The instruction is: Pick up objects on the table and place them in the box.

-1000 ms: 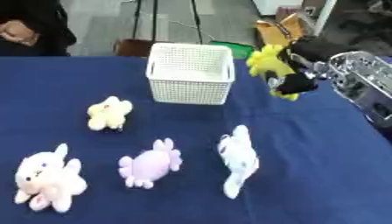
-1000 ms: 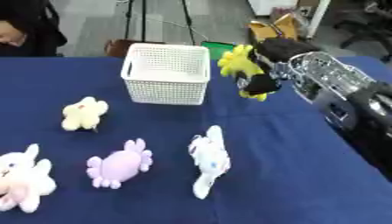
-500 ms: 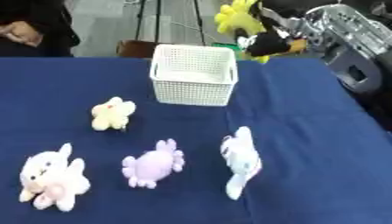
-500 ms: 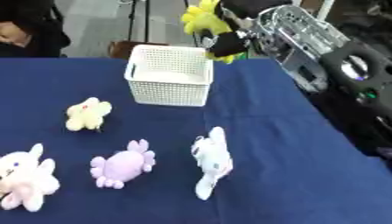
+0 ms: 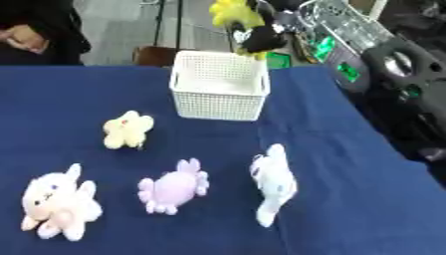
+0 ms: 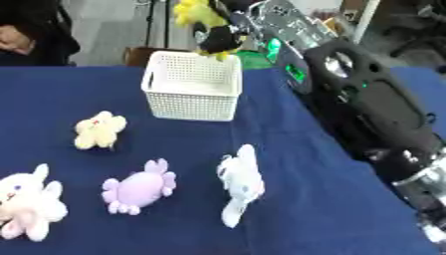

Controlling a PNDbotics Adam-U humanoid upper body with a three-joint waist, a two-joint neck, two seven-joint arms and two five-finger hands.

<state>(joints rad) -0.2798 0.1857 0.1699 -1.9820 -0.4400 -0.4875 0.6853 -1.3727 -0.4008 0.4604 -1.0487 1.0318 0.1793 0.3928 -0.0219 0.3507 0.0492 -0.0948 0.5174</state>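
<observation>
While pinched in right hand (image 5: 261, 37), yellow toy (image 5: 231, 12) above white basket (image 5: 218, 102), four plushes nearby.

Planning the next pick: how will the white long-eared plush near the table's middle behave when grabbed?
The white plush looks soft and stuffed, so probably light and squashy. Its long narrow shape may droop if held by one end. Lying flat on the blue cloth, it seems unlikely to roll.

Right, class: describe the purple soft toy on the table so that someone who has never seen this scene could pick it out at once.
Start at the white basket standing near the far edge of the blue table, then come straight toward the near edge. The purple toy lies there, between a pale pink plush on its left and a long white plush on its right. It is the only lilac one, round with small stubby limbs.
</observation>
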